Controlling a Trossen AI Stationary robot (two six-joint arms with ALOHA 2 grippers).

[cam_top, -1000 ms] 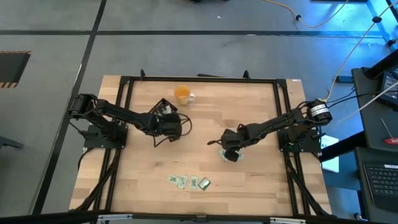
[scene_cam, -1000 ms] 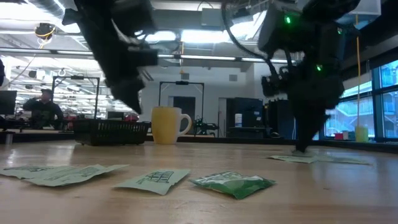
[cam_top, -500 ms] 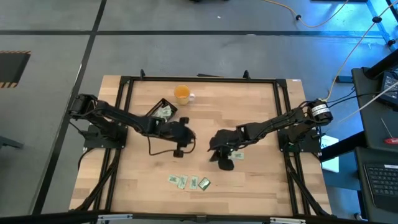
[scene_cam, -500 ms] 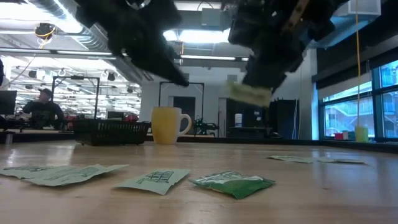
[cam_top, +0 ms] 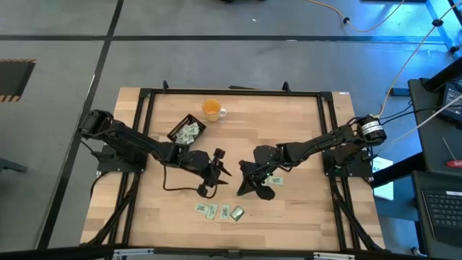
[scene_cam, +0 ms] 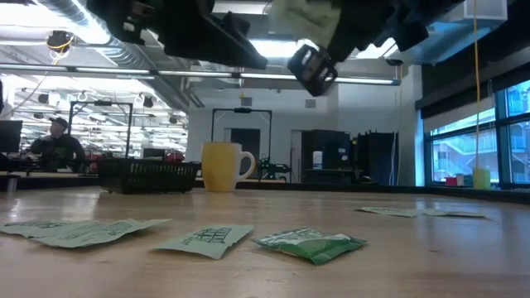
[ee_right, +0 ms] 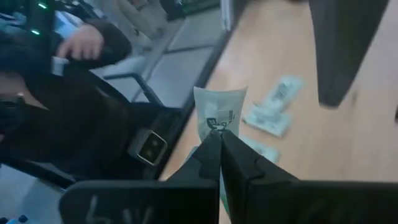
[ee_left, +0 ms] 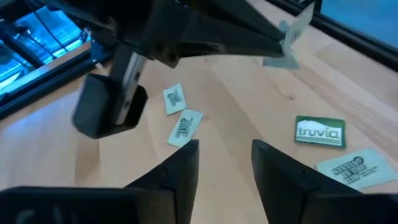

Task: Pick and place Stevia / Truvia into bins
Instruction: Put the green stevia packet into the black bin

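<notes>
My right gripper (ee_right: 219, 138) is shut on a pale green and white Stevia sachet (ee_right: 219, 112), held high above the table's middle (scene_cam: 302, 16). My left gripper (ee_left: 225, 155) hovers open beside it, to its left (cam_top: 216, 173), with nothing between its fingers. The black tray (cam_top: 186, 131) at the far left holds a few sachets. Four more sachets (cam_top: 221, 211) lie flat near the table's near edge, and two (cam_top: 273, 186) lie by my right gripper. In the left wrist view a green Truvia sachet (ee_left: 319, 132) lies flat on the wood. My right gripper pinches the sachet's one short end (ee_right: 216, 129) between its two fingertips. The fingers lie nearly level, pointing toward the table's left and near side. The sachet sticks out beyond the fingertips, lifted clear of the table.
An orange cup (cam_top: 211, 109) with a white handle stands at the far edge, just right of the tray. A black frame (cam_top: 231, 92) runs around the tabletop. Bare wood lies between the tray and the loose sachets. A person (scene_cam: 58, 142) sits far off in the room.
My left gripper has left the tray, swung toward the table's middle and near edge, tipped up toward level and opened wider. My right gripper has lifted a sachet off the table, risen, tipped from pointing down to nearly level and drifted a little left.
</notes>
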